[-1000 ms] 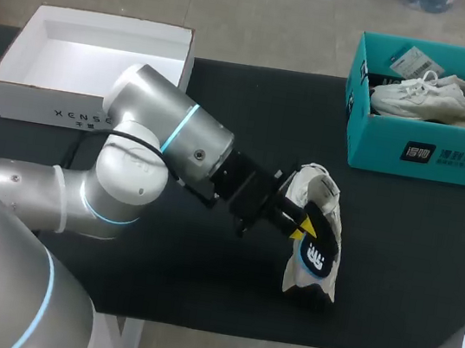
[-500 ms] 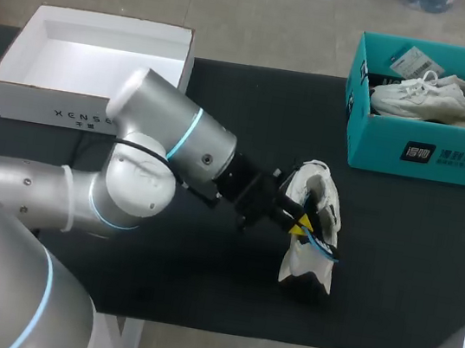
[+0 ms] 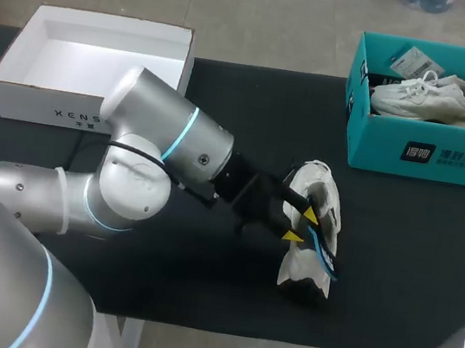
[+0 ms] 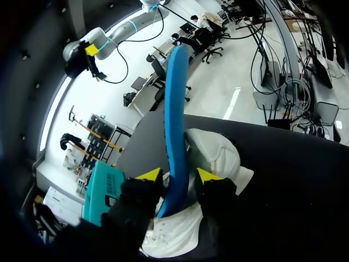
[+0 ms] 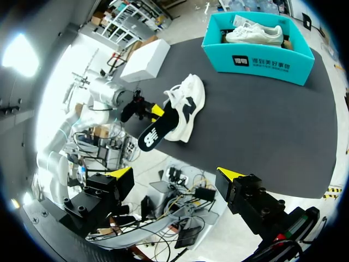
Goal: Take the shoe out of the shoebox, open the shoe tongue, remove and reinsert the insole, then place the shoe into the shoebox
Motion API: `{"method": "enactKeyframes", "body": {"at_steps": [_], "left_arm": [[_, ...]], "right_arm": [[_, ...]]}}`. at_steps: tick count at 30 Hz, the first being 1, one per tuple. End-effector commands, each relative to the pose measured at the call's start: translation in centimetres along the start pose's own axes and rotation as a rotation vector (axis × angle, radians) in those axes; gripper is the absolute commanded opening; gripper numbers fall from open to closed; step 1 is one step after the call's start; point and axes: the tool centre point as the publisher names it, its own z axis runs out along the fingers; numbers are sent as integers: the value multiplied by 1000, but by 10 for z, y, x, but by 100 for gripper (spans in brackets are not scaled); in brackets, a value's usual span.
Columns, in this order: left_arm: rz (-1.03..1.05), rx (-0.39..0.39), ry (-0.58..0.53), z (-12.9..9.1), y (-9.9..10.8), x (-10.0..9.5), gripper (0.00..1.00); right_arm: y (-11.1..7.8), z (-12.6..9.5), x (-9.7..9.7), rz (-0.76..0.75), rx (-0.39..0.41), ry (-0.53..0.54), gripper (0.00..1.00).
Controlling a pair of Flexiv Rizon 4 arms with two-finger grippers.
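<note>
Toward 4 o'clock of the table's middle, left gripper [image 3: 301,224] pinches the insole [image 4: 175,109] edge-up over the shoe [image 3: 299,270], fingers closed on it, likely to line it with the opening. Right gripper [image 5: 175,173] gapes empty; shoebox [image 3: 428,155] sits at 1 o'clock.

Look at the shoe [image 3: 303,272] on your table [image 3: 413,254]: the shoebox [image 3: 432,156] sits behind it, to the right; the other box [image 3: 49,112] behind, left.
</note>
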Motion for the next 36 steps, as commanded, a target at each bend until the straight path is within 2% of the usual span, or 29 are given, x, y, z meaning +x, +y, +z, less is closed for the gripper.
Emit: {"method": "enactKeyframes", "body": {"at_steps": [1, 10, 13, 15, 18, 23, 36], "left_arm": [[4, -3, -3, 0, -7, 3, 38], [13, -3, -9, 8, -14, -3, 35], [15, -9, -5, 11, -11, -4, 24], [11, -19, 3, 13, -7, -2, 9], [-4, -26, 12, 15, -1, 3, 0], [-20, -39, 11, 16, 6, 7, 0], [8, -128, -26, 5, 24, -1, 0]], "right_arm": [[-9, 1, 1, 1, -87, -5, 100], [-9, 1, 1, 1, -87, -5, 100], [-9, 1, 1, 1, -87, -5, 100], [-9, 1, 1, 1, -87, -5, 100], [-9, 1, 1, 1, -87, -5, 100], [-9, 1, 1, 1, -87, -5, 100], [-9, 1, 1, 1, -87, -5, 100]]}}
